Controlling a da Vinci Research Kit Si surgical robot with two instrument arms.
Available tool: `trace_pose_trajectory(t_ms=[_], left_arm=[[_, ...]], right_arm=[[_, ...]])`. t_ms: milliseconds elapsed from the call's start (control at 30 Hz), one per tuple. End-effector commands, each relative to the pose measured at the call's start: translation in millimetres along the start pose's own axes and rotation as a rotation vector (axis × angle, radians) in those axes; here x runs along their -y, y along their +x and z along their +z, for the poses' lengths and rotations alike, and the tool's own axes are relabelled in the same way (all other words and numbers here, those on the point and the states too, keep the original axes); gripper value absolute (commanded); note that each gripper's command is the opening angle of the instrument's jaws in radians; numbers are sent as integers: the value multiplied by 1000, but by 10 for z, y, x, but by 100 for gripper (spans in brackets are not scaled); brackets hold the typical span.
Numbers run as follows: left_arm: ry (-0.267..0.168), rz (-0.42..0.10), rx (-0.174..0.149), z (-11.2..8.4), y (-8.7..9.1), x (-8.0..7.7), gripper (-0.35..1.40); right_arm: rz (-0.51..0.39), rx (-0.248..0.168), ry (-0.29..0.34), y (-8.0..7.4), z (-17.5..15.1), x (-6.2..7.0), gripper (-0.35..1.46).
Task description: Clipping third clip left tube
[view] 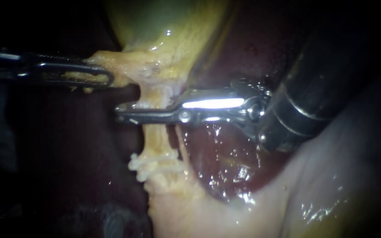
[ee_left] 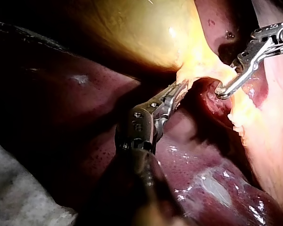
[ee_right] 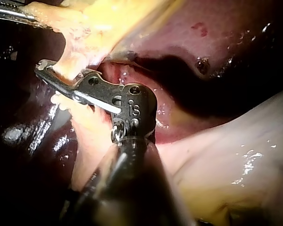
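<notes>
A pale yellow tube (view: 155, 136) runs down from the neck of the yellow-green gallbladder (view: 168, 26). My right instrument (view: 121, 112) comes in from the upper right and lies across this tube, one metal jaw on each side, shut on it. In the right wrist view the tube (ee_right: 82, 125) passes between the jaws of that instrument (ee_right: 43, 68). My left instrument (view: 104, 78) comes in from the left, its jaws shut on yellowish tissue (view: 111, 59) at the gallbladder's neck. The left wrist view shows the left instrument (ee_left: 181, 87) gripping it, with the right instrument (ee_left: 221, 91) just beyond.
Dark red liver (view: 225, 150) lies wet and glistening behind and to the right of the tube. A thinner strand (view: 181, 145) runs just right of the tube. Pale tissue (view: 331, 185) fills the lower right. White cloth (ee_left: 19, 197) sits beside the left shaft.
</notes>
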Motion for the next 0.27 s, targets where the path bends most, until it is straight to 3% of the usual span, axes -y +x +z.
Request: trace_pose_trajectory(t_ms=[33, 267], left_arm=[[0, 0, 0, 0, 0, 0, -35], [0, 0, 0, 0, 0, 0, -35]], right_arm=[[-2, -1, 0, 0, 0, 0, -35], [-2, 0, 0, 0, 0, -1, -35]])
